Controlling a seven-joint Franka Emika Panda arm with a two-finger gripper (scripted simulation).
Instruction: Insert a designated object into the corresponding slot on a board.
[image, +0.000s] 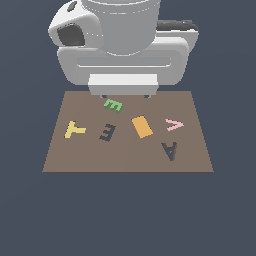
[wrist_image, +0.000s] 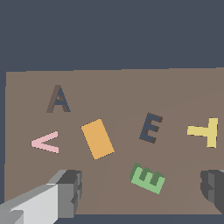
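Green E (wrist_image: 148, 178) sits flat on the brown board (wrist_image: 183, 87), close to the board's edge under the arm, and in my wrist view it lies between the two fingertips (wrist_image: 70, 192) with clear board on both sides of it. I read the claw as spread wide: one grey finger shows at one side of the wrist view, the dark tip of the other at the opposite side, and neither touches the letter. The gripper (wrist_image: 142, 190) hangs above the block, apart from it.

From the exterior view, the green E (image: 113, 105) is tilted, just in front of the pale gripper body (image: 122, 82), whose bulk hides the far edge of the board (image: 75, 160) and the fingers themselves. I see a strip of bare brown between the letter and that edge, though I cannot tell how much.

Next out from the block is the dark E-shaped slot (image: 107, 132), near it and slightly toward the exterior view's left, with open board between the two. An orange rectangle (image: 142, 126) lies just beside the slot on the exterior view's right, apart from it. The yellow T (image: 75, 129) is off to the left, close to the board's side edge. The pink V (image: 174, 124) and the dark A-shaped recess (image: 170, 150) are toward the right side, the A closest to the board's near edge. Nothing overlaps; each piece has bare board around it.
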